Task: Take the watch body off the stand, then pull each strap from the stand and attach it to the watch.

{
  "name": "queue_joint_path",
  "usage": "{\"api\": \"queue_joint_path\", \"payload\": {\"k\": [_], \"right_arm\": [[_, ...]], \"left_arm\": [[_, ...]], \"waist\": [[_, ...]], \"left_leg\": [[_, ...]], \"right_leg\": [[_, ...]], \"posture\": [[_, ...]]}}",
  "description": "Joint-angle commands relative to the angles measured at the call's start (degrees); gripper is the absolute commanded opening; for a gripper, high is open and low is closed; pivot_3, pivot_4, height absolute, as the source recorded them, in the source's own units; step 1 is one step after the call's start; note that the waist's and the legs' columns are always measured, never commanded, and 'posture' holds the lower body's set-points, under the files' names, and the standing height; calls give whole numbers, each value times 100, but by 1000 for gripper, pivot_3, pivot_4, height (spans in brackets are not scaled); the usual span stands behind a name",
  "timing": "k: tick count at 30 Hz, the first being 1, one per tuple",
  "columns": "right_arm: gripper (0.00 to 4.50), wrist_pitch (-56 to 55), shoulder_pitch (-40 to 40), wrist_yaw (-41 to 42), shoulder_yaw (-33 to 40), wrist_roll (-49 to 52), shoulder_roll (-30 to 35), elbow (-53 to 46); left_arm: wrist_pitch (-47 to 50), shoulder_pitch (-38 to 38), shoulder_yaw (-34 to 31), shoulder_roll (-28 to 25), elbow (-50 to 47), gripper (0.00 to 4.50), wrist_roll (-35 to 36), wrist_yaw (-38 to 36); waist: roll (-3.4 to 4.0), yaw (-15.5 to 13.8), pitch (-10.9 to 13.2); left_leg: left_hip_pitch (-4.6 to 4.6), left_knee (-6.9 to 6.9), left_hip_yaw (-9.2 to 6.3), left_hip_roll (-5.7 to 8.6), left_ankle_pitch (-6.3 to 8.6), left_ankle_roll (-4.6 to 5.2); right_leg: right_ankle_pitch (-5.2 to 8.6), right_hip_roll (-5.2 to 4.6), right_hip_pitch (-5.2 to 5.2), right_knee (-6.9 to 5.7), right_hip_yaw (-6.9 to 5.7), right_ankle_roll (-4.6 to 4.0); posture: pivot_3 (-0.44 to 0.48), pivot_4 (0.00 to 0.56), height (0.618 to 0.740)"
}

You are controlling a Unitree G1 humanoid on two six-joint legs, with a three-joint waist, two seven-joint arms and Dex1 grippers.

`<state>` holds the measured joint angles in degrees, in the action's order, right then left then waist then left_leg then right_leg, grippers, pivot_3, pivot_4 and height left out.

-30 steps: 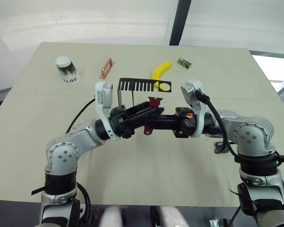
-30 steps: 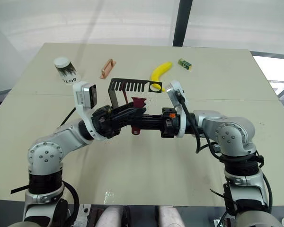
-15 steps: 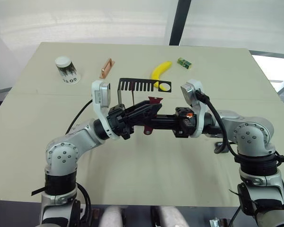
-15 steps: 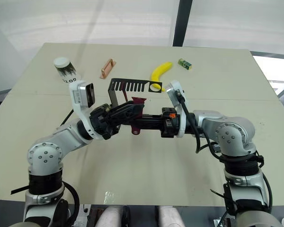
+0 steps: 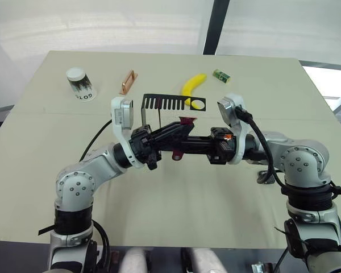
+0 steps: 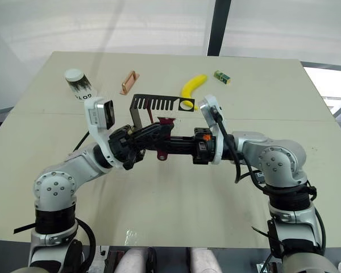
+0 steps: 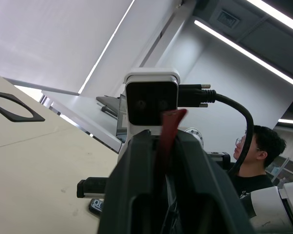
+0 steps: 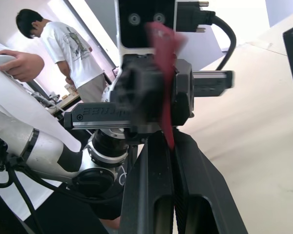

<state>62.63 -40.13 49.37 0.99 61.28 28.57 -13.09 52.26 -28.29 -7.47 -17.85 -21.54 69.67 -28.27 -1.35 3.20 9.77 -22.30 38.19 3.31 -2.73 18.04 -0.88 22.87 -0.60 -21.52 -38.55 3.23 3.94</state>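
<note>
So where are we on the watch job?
Done: the round hole in the stand is empty, so the watch body looks taken off; I can't see it. In hand: the left gripper and right gripper both pinch one strap above the table. Left: whether it's attached can't be told; a second strap seems to hang on the stand.

cup (image 5: 80,83) | label, upside down: "GOTO" | other print unreadable
</note>
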Motion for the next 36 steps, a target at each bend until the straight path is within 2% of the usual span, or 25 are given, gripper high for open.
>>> {"api": "queue_joint_path", "payload": {"k": [1,33,35,36], "right_arm": [[0,-32,-86,1,187,175,9,-132],[0,-340,93,85,164,26,206,-546],[602,-361,95,39,220,33,240,-554],[709,-358,97,22,242,39,265,-554]], "left_arm": [[-108,-67,6,7,-86,39,91,3],[-184,-85,36,121,-132,39,85,-49],[-187,-108,54,83,-117,0,67,-91],[-187,-117,55,58,-104,0,59,-119]], "waist": [[0,0,0],[0,-2,0],[0,-1,0],[0,-2,0]], "left_leg": [[0,0,0,0,0,0],[-1,-2,1,0,0,0],[-1,-2,0,0,0,0],[0,-2,1,0,0,0]], "right_leg": [[0,0,0,0,0,0],[0,0,1,7,0,0],[0,1,1,16,0,0],[0,1,1,17,0,0]], "posture": [[0,150,740],[0,150,740],[0,150,740],[0,150,740]]}}
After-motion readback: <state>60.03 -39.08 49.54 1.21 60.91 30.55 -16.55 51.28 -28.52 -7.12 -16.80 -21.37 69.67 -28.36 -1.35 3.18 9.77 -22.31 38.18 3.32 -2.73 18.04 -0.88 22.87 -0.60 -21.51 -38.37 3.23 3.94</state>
